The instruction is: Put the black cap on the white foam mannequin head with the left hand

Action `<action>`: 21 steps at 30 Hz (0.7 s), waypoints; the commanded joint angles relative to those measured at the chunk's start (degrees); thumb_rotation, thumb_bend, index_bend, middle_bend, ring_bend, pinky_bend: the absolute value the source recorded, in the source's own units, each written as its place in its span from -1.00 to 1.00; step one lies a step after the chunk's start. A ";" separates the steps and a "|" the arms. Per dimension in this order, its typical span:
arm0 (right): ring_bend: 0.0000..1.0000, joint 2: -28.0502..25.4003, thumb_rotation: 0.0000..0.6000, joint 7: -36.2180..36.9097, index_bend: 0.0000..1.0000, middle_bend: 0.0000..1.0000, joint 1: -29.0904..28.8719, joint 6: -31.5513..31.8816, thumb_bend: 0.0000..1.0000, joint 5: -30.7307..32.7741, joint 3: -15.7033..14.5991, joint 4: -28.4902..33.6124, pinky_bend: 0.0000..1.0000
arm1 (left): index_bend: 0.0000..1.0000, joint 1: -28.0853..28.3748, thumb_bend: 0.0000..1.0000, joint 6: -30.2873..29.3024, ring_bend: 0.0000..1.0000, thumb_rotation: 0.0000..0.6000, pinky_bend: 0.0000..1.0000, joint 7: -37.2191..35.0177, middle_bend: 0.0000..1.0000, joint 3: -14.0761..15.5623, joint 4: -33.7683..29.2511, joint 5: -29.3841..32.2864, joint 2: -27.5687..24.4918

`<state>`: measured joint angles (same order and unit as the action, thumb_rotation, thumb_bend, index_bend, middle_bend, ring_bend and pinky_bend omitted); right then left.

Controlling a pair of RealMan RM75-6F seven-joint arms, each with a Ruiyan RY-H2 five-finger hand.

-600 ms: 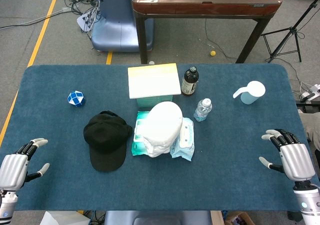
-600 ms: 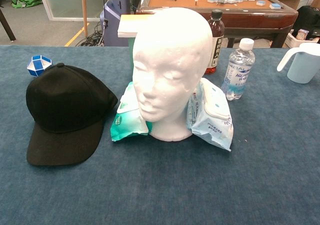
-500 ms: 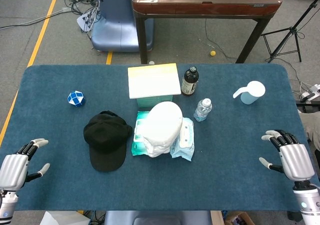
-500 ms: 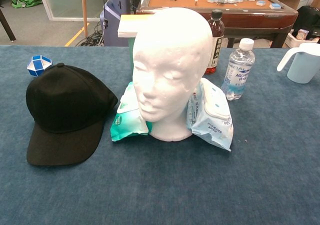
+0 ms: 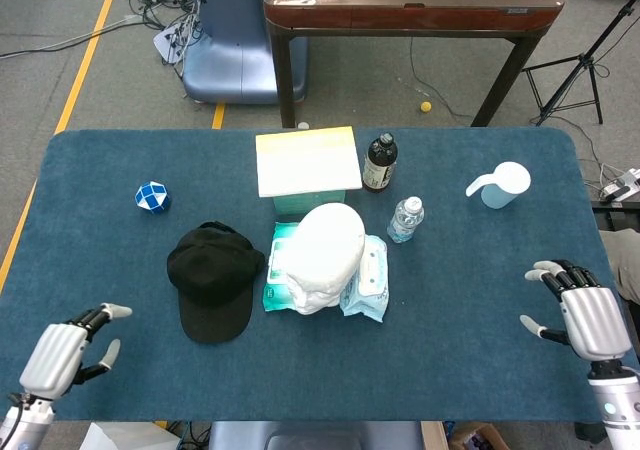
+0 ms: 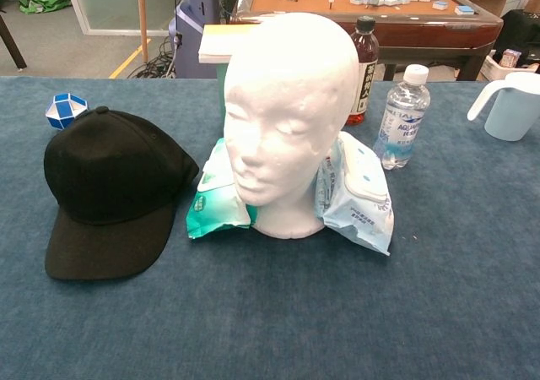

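**Cap not picked up yet**

The black cap (image 5: 212,280) lies flat on the blue tabletop (image 5: 450,360), just left of the white foam head (image 5: 322,255). No hand touches it. Its brim points toward the robot and its round top is at the far side, so its long way runs near to far. The foam head stands up w/ its face to the robot, so brim and face point the same way.

The left hand (image 5: 66,353) is low at the near left corner, well apart from the cap, fingers (image 5: 108,312) spread and holding nothing. The right hand (image 5: 582,313) is at the near right edge, fingers apart, also holding nothing. Chest view shows no hands.

What could go wrong, I think:
- Cap is soft & domed, so the fingers may slip off or squash it.
- The foam head looks light. A push w/ the cap could tip it. Two wipe packs (image 6: 354,187) lean beside it, and a water bottle (image 6: 402,114) stands near, so those could get bumped too.
- If the cap turns in the hand, it may sit crooked.
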<state>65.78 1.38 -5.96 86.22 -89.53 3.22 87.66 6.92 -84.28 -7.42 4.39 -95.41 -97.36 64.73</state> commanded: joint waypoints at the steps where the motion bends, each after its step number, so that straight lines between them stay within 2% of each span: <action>1: -0.58 -0.13 1.00 -0.06 -0.29 -0.40 -0.01 -0.21 -0.91 -0.16 -0.14 0.19 -0.47 | -0.34 1.24 0.41 2.91 -0.22 1.00 0.09 -0.58 -0.30 1.59 -2.22 -1.41 -1.16; 5: -0.58 -0.22 1.00 -0.12 -0.29 -0.40 -0.07 -0.45 -0.91 0.06 -0.10 0.22 -0.47 | -0.33 2.85 0.70 5.79 -0.22 1.00 0.09 -0.44 -0.30 1.73 -3.16 -1.46 -0.60; 8: -0.58 -0.42 1.00 0.21 -0.30 -0.40 -0.05 -0.47 -0.91 0.30 0.03 0.31 -0.47 | -0.34 4.31 0.80 8.40 -0.23 1.00 0.07 0.21 -0.30 1.42 -3.32 -0.79 0.21; 21: -0.58 -0.99 1.00 1.53 -0.29 -0.40 0.19 -0.10 -0.91 0.36 0.12 0.26 -0.47 | -0.46 10.43 0.84 19.28 -0.38 1.00 -0.13 4.29 -0.42 -0.61 -3.95 4.63 3.41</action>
<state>64.79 2.92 -5.77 86.12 -89.16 3.34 87.91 16.66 -65.81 -3.62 4.27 -99.36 -93.51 67.67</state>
